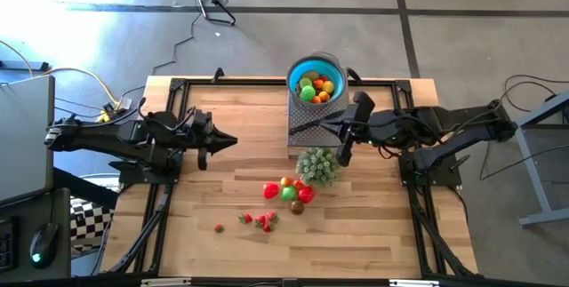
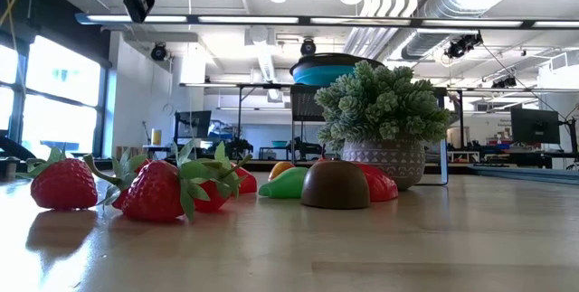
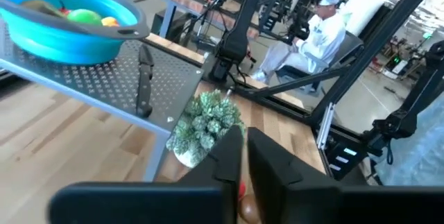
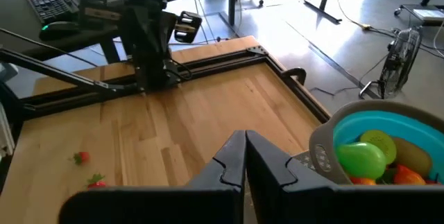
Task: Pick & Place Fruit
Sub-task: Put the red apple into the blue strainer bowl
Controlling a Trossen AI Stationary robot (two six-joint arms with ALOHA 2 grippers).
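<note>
Small plastic fruit (image 1: pixel 289 191) waits at desk centre; my empty left hand (image 1: pixel 227 142), fingers together, must reopen, reaching four o'clock.

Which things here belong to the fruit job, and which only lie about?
Belong to the job:
- loose fruit on the table
- fruit in the blue bowl

Only lying about:
- green bushy plant
- black-handled knife
- perforated metal stand
</note>
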